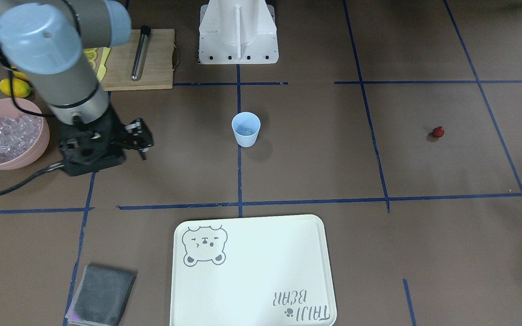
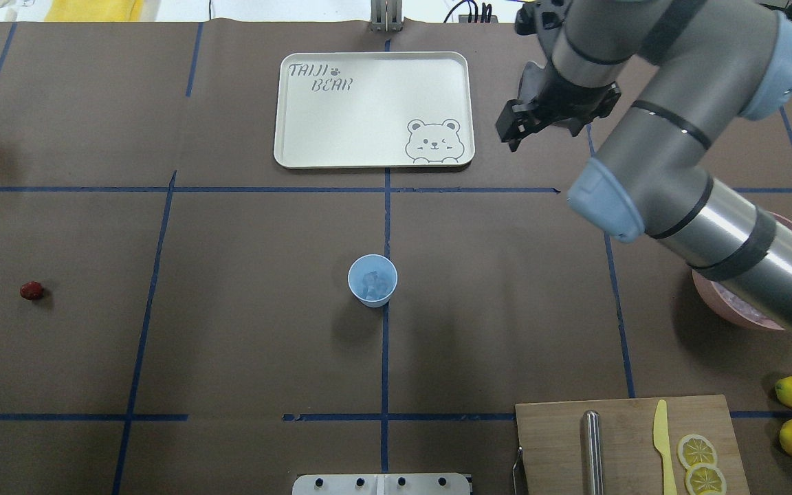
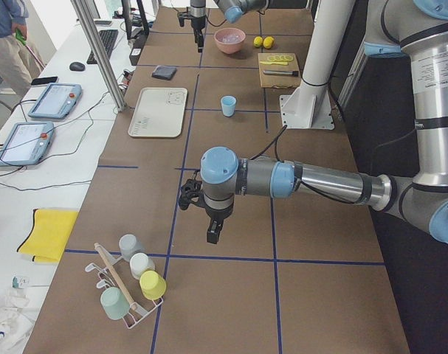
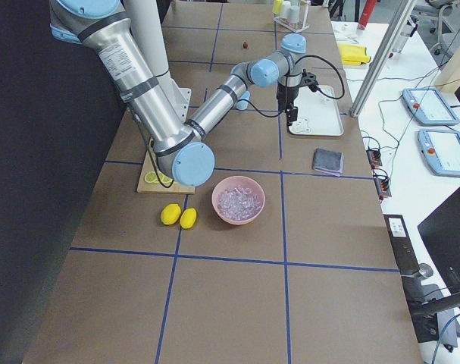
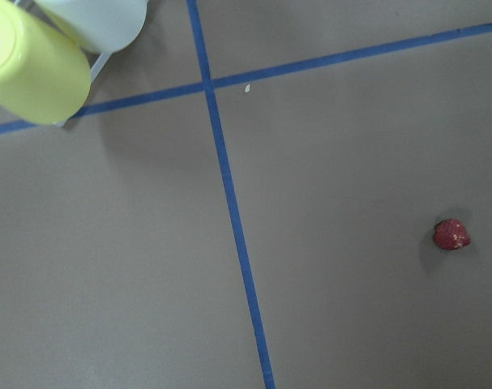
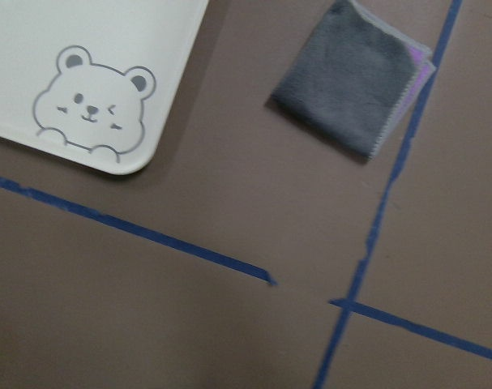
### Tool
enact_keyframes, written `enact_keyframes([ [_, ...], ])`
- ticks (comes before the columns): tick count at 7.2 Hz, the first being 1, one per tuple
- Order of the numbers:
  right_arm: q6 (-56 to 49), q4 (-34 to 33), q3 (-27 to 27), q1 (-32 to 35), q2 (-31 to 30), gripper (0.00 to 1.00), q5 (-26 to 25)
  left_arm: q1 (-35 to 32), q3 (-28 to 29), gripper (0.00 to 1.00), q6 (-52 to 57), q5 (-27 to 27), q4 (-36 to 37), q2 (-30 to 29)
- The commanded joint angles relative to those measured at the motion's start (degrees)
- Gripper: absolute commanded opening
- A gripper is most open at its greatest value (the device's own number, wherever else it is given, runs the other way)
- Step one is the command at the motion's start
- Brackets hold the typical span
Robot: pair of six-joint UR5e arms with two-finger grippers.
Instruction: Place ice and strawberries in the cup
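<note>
Left end effector [image 3: 212,234] hangs over the worktop's [image 3: 283,295] left end, opening not determinable. The strawberry [image 5: 451,234] lies at its wrist view's lower right, well left of the cup [image 2: 372,280]. Right end effector [image 2: 518,129], opening likewise unclear, is well apart. Left arm judged nearer.

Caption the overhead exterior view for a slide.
Small pale blue plastic cup holding clear ice cubes sits mid-table; tiny dark red strawberry lies far left; right pincer hovers beside cream bear-printed tray.
</note>
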Motion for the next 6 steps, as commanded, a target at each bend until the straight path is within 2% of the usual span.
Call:
enact_keyframes([
  [1, -21.63, 0.01, 1.22, 12.08, -10.97, 0.99, 5.98, 0.06, 1.23, 1.00, -0.71, -0.32, -0.04, -3.00],
  [3, -35.39, 0.00, 0.86, 21.32, -21.24, 0.99, 6.62, 1.02, 0.44, 1.00, -7.54, -0.24, -0.39, -4.75],
  [5, -35.61, 3.49, 0.95, 28.88, -31.44, 0.99, 9.33, 7.15, -2.01, 1.00, -7.66, -0.06, -1.27, -4.68],
  [6, -35.44, 4.13, 0.78, 29.71, -35.93, 0.99, 10.47, 11.45, -2.54, 1.00, -9.23, -0.24, -1.27, -4.68],
])
